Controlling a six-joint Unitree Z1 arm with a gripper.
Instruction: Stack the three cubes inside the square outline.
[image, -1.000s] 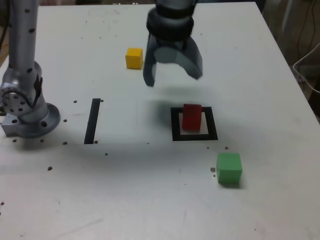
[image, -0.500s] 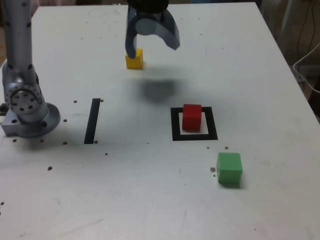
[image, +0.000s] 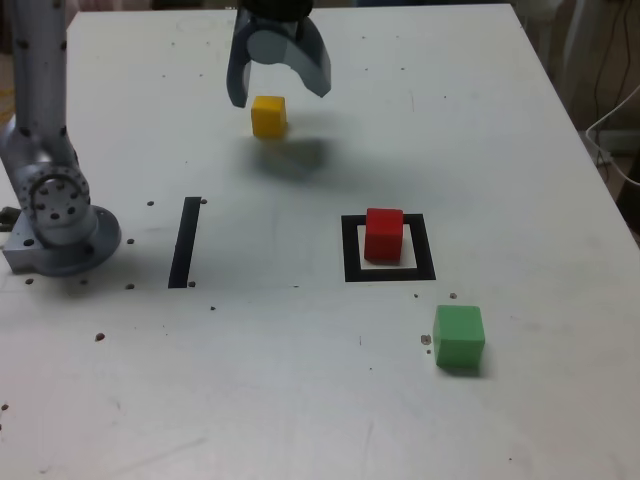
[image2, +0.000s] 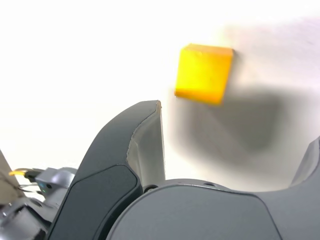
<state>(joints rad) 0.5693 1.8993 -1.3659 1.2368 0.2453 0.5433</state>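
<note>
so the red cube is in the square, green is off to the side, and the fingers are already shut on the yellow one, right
Not quite. The fingers are open, with the gripper above the yellow cube, not gripping it; the exterior view shows this, and the wrist view shows the cube lying free on the table. The rest holds: the red cube is in the square and the green cube is off to the side.

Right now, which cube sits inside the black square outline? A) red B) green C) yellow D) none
A: the red cube stands inside the square outline, while the yellow cube lies farther back on the table under the open gripper and the green cube rests outside the frame, nearer the camera.
</note>
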